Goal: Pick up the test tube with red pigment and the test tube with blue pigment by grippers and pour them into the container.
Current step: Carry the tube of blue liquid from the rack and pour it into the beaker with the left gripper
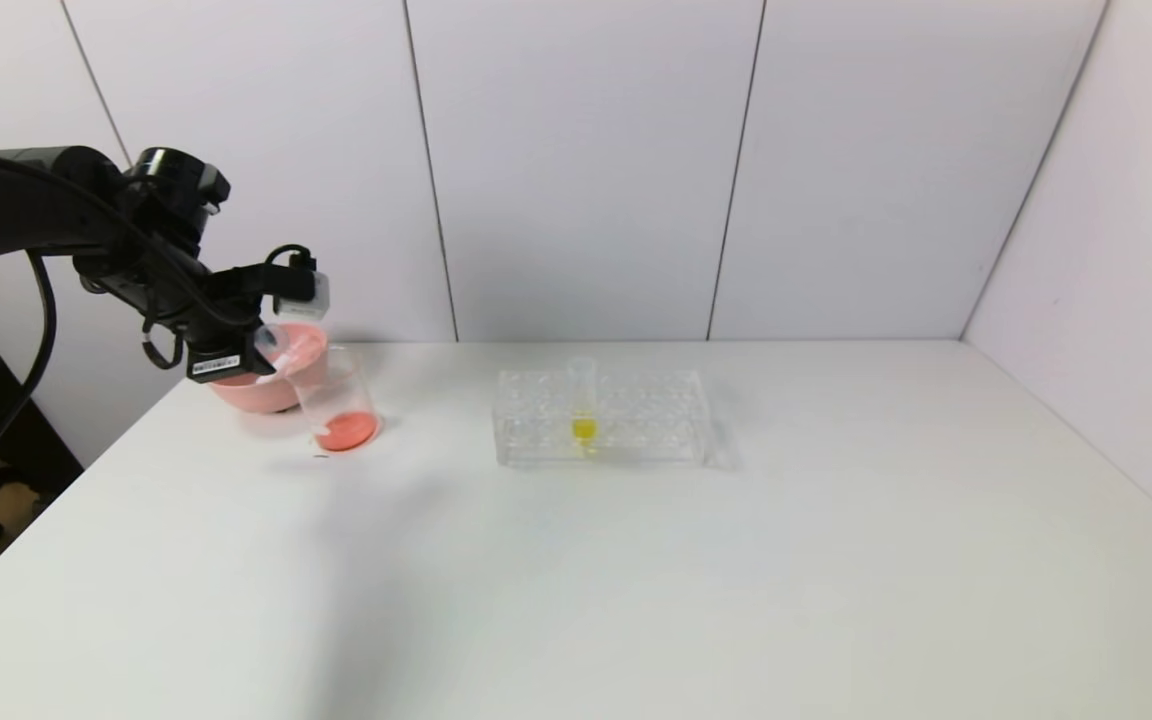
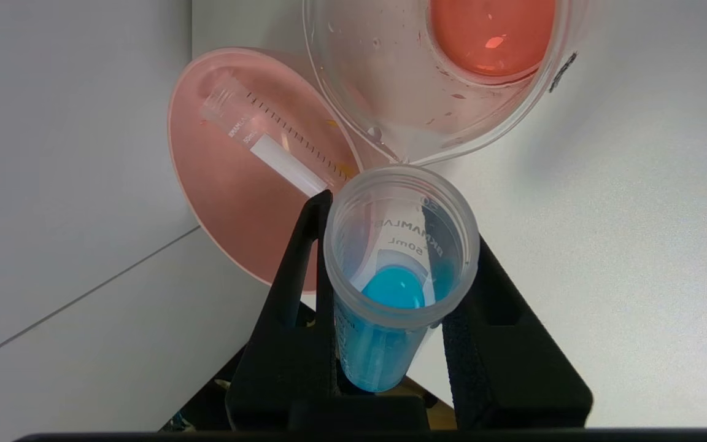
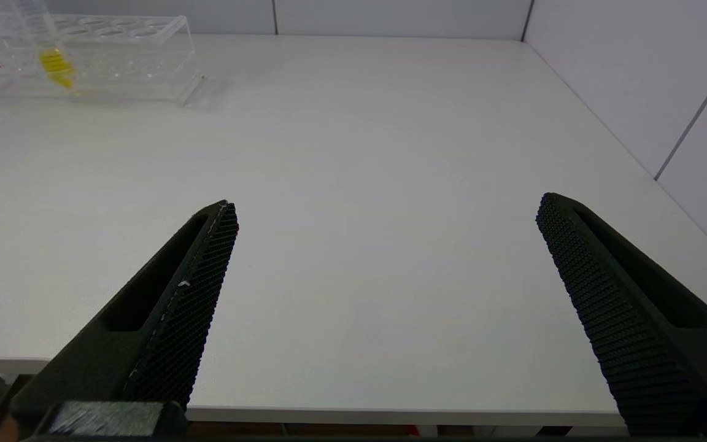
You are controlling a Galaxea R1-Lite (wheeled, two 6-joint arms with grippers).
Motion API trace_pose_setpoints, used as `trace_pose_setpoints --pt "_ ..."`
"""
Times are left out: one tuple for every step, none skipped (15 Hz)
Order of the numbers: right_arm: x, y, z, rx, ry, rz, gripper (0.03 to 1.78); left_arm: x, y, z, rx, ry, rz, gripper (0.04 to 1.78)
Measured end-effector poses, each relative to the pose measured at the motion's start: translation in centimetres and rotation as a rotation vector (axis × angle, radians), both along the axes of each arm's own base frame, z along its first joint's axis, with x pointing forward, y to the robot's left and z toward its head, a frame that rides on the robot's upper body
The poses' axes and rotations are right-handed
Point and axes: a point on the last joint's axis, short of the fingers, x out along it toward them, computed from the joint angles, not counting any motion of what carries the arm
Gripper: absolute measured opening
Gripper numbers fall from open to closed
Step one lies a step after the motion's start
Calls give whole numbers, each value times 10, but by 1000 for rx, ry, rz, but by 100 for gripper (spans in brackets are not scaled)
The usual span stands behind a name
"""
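Observation:
My left gripper (image 2: 399, 218) is shut on the test tube with blue pigment (image 2: 390, 288), which is tipped with its open mouth towards the container (image 2: 445, 73). The blue liquid is still pooled at the tube's rounded bottom. The container, a clear beaker (image 1: 341, 410), stands at the far left of the table and holds orange-red liquid. In the head view the left gripper (image 1: 246, 350) hovers just left of and above the beaker. No test tube with red pigment in it is in view. My right gripper (image 3: 387, 202) is open and empty over the table's near edge.
A pink bowl (image 2: 231, 202) stands right behind the beaker, with an empty clear tube (image 2: 267, 141) lying in it. A clear tube rack (image 1: 636, 425) at mid-table holds one tube with yellow liquid (image 1: 583, 410). The white table (image 1: 736, 580) has walls behind and to the right.

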Motion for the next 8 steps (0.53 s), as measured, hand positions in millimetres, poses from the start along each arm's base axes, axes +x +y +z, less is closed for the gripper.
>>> trace_pose_setpoints --pt "0 0 0 0 0 -1 177 0 -1 0 11 0 4 50" --pt "0 0 0 0 0 -1 177 0 -2 1 22 -1 8 50" --pt "0 0 0 0 0 -1 177 0 -3 1 33 -3 12 50" --pt "0 0 0 0 0 0 177 0 -4 1 42 -7 16 50" --pt "0 0 0 0 0 0 177 0 -5 2 49 -9 18 50" --pt "0 0 0 0 0 0 178 1 -6 2 57 -16 20 50" --pt "0 0 0 0 0 0 177 2 -8 2 64 -19 21 50" --pt "0 0 0 0 0 -1 178 2 -9 2 67 -21 21 50"
